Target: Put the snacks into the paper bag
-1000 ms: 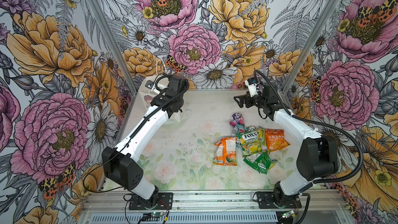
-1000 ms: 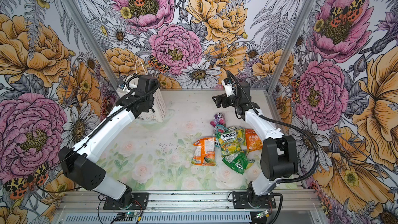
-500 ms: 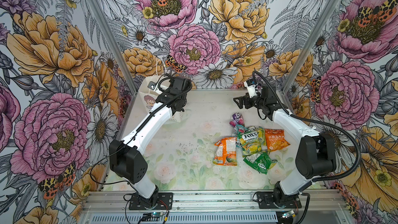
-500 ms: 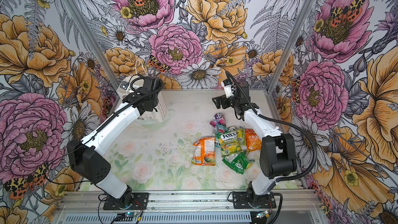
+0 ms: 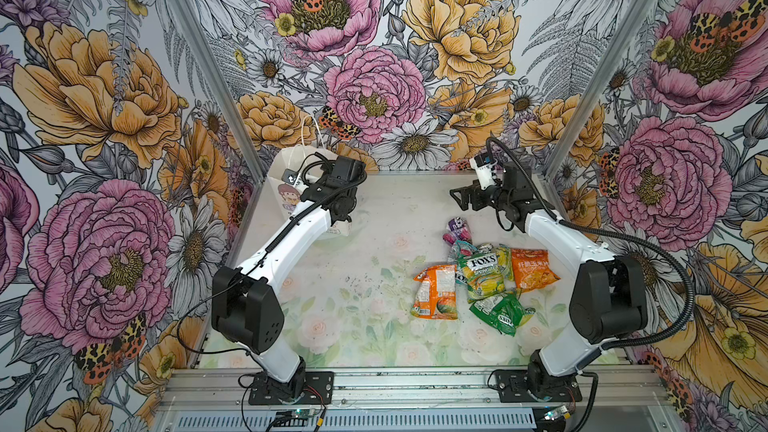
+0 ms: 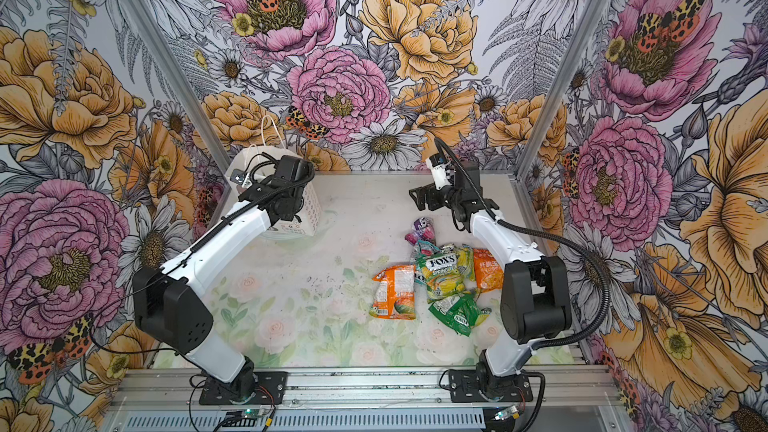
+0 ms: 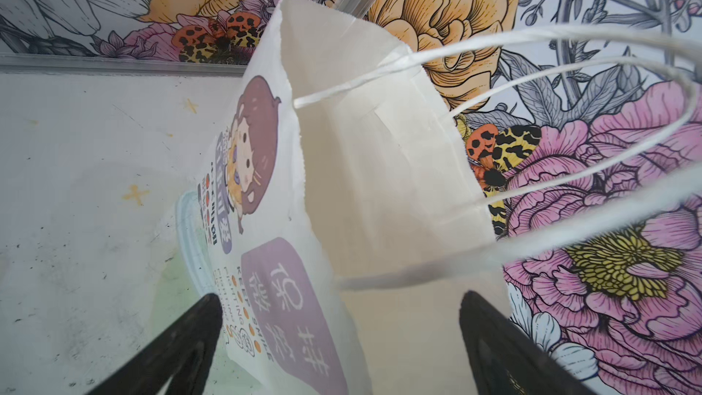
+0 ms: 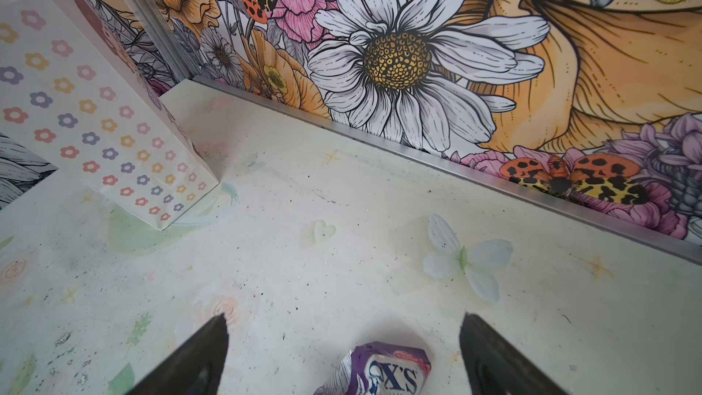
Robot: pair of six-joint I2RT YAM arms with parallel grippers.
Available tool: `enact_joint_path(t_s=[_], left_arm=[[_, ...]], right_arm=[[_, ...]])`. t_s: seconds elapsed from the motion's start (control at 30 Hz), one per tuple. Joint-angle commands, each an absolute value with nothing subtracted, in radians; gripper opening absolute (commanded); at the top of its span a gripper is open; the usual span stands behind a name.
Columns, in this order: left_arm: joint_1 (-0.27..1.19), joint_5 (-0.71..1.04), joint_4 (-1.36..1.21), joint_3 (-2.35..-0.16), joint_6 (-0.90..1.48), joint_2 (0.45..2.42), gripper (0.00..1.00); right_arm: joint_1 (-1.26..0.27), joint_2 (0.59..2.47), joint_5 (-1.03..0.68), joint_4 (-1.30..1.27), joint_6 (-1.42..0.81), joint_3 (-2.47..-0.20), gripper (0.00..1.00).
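Barely begun — snacks [image 5: 478, 280] piled on the bench [image 5: 386, 205], near right.
Paper bag [image 5: 286, 162] stands far left, probably empty — bottom unseen; left tool [image 7: 340, 298] gapes at its mouth, right tool [image 8: 343, 319] gapes, empty, over the purple packet [image 8: 383, 372].

Claw [image 8: 343, 316] agape over purple packet [image 8: 383, 370], apparently untouched; paper bag [image 8: 95, 115] apart.

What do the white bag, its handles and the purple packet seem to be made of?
White bag: matte paper, by its sharp creases and zigzag-cut rim. Handles: thin white cord, perhaps twisted paper; it holds stiff loops. Purple packet: glossy plastic film, probably; crinkled, with bright glints.
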State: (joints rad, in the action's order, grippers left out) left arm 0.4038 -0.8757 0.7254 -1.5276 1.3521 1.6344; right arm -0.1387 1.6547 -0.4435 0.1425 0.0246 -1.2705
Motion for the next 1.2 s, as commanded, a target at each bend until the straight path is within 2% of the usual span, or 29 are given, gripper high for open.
enact_joint_path(t_s=[0.0, 0.2, 0.37, 0.67, 1.17], left_arm=[[0.387, -0.902, 0.746, -1.522, 1.397, 1.605, 0.99], [0.38, -0.897, 0.745, -1.526, 1.394, 1.608, 0.98], [0.381, -0.89, 0.744, -1.526, 1.394, 1.614, 0.9], [0.371, -0.878, 0.742, -1.528, 1.396, 1.625, 0.82], [0.36, -0.839, 0.741, -1.519, 1.403, 1.644, 0.53]], right_arm=[[-0.145, 1.675, -0.468, 0.14, 0.031, -1.266, 0.96], [-0.146, 1.677, -0.471, 0.139, 0.031, -1.266, 0.94], [-0.147, 1.677, -0.476, 0.139, 0.032, -1.265, 0.93], [-0.147, 1.672, -0.479, 0.139, 0.035, -1.258, 0.92], [-0.147, 1.666, -0.472, 0.139, 0.04, -1.242, 0.9]])
